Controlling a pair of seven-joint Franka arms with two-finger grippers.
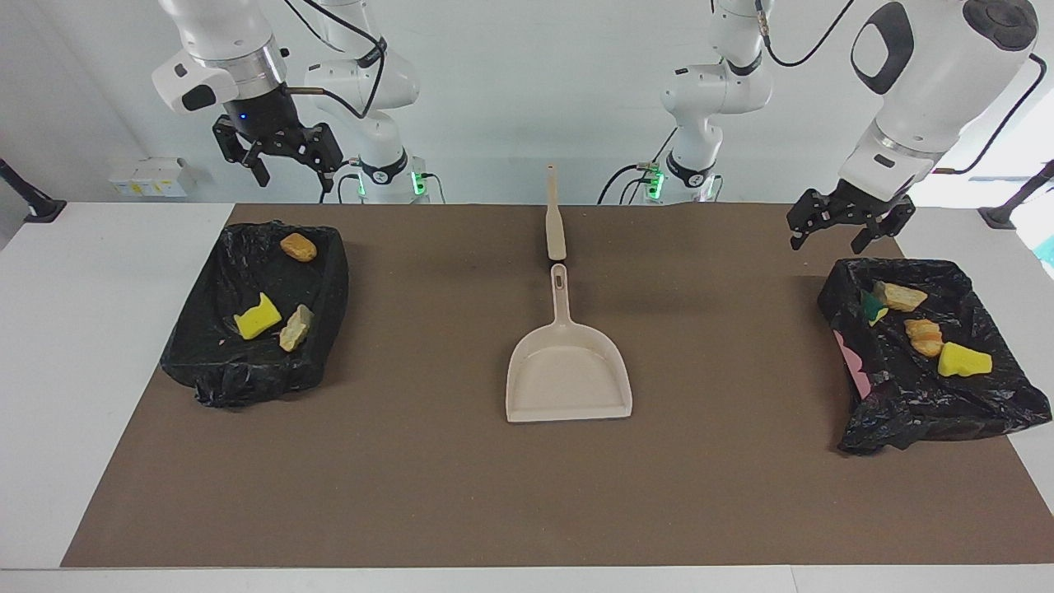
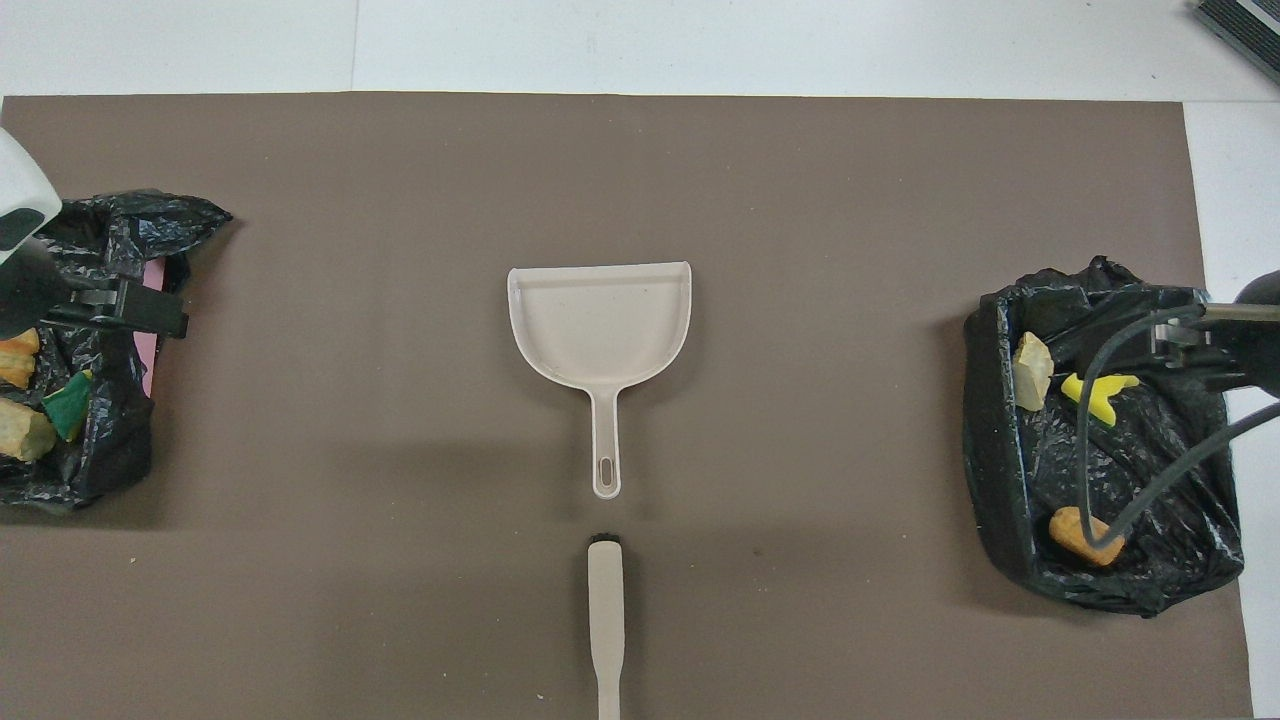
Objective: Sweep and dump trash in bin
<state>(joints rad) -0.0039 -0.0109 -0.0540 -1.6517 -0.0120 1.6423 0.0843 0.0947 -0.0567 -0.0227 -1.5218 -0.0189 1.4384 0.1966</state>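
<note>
Two black-bagged bins hold the trash. The bin [image 1: 247, 375] [image 2: 992, 430] at the right arm's end contains a yellow sponge [image 1: 257, 317], a tan lump [image 1: 295, 327] and an orange lump [image 1: 298, 246]. The bin [image 1: 906, 420] [image 2: 110, 470] at the left arm's end holds a yellow sponge [image 1: 963, 360], two bread-like lumps [image 1: 924, 336] and a green-backed sponge [image 1: 871, 306]. My right gripper [image 1: 295, 179] [image 2: 1175, 352] hangs open high over its bin. My left gripper [image 1: 827, 240] [image 2: 160, 312] hangs open over its bin's edge, holding nothing.
A beige dustpan [image 1: 568, 375] [image 2: 600, 320] lies mid-table on the brown mat [image 1: 461, 494], its handle pointing toward the robots. A beige brush [image 1: 555, 222] [image 2: 605, 620] lies in line with that handle, nearer to the robots.
</note>
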